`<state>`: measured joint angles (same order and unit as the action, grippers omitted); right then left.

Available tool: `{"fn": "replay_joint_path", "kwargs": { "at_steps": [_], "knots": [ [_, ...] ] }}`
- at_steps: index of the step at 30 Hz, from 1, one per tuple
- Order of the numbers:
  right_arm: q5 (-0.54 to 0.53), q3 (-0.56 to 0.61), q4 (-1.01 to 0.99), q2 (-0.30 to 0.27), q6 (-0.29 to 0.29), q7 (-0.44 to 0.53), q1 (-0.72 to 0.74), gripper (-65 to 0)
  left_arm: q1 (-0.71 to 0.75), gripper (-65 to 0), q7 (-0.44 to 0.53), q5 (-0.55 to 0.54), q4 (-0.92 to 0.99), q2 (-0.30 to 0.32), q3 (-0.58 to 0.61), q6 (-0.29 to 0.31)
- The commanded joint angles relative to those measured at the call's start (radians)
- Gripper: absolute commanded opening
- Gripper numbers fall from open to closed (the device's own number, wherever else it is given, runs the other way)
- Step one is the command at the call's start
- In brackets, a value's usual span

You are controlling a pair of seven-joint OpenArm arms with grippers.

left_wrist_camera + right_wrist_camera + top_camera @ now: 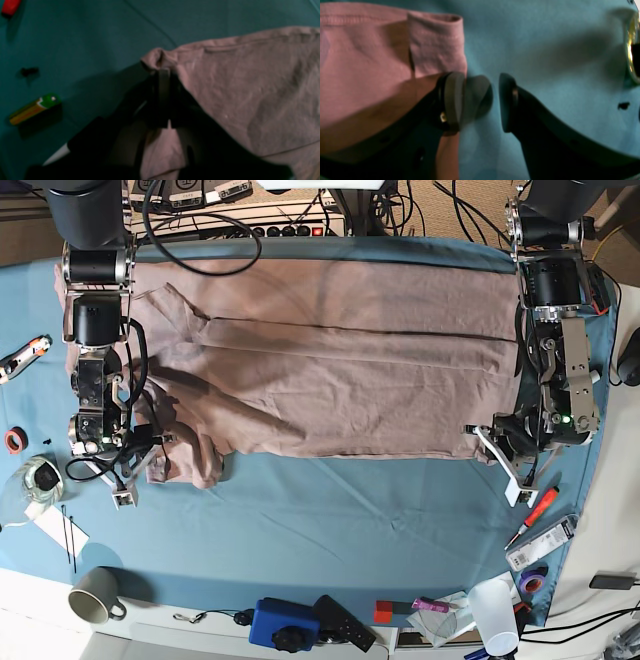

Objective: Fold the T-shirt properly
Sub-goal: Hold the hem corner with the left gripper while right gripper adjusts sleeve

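Your left gripper (163, 72) is clamped tight on a bunched corner of the T-shirt (340, 380), pinching the hem fold right at the fingertips. Your right gripper (495, 100) stands well open with nothing between its pads (453, 100); one pad sits at the edge of a folded sleeve, the other over bare cloth (545, 50). The shirt lies spread wide across the teal cloth between both arms, wrinkled, with its near edge folded over. A battery (35, 108) lies near the left gripper, well apart from the shirt.
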<state>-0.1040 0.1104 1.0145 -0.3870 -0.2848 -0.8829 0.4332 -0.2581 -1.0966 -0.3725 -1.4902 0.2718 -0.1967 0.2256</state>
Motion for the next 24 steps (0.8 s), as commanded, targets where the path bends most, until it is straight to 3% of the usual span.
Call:
{"fn": "replay_joint_path", "kwargs": {
  "at_steps": [1,6,10,11,17,24],
  "knots": [
    [-0.023,0.001,-0.023,0.005,-0.022,-0.034,-0.001,-41.6,-0.024,-65.0,0.012,-0.010,-0.016,0.011,-0.003,0.004],
    [-0.038,0.001,-0.031,0.011,-0.025,-0.008,0.002,-43.3,-0.024,-65.0,0.012,-0.010,-0.016,0.011,-0.003,0.003],
    [-0.037,0.001,-0.031,0.010,-0.024,-0.045,0.002,-63.9,-0.024,-65.0,0.012,-0.010,-0.016,0.011,-0.003,0.003],
    [-0.037,0.001,-0.031,0.010,-0.022,-0.059,0.002,-65.0,-0.024,-65.0,0.012,-0.010,-0.016,0.011,-0.003,0.003],
    [0.040,0.001,-0.025,0.010,0.058,-0.066,0.003,-65.0,-0.024,-65.0,0.016,-0.019,-0.016,0.011,-0.003,0.003],
    [0.079,-0.002,-0.013,-0.028,0.093,-0.053,0.024,-65.0,-0.024,-65.0,0.015,-0.063,-0.016,0.007,-0.003,0.004]
  ]
}}
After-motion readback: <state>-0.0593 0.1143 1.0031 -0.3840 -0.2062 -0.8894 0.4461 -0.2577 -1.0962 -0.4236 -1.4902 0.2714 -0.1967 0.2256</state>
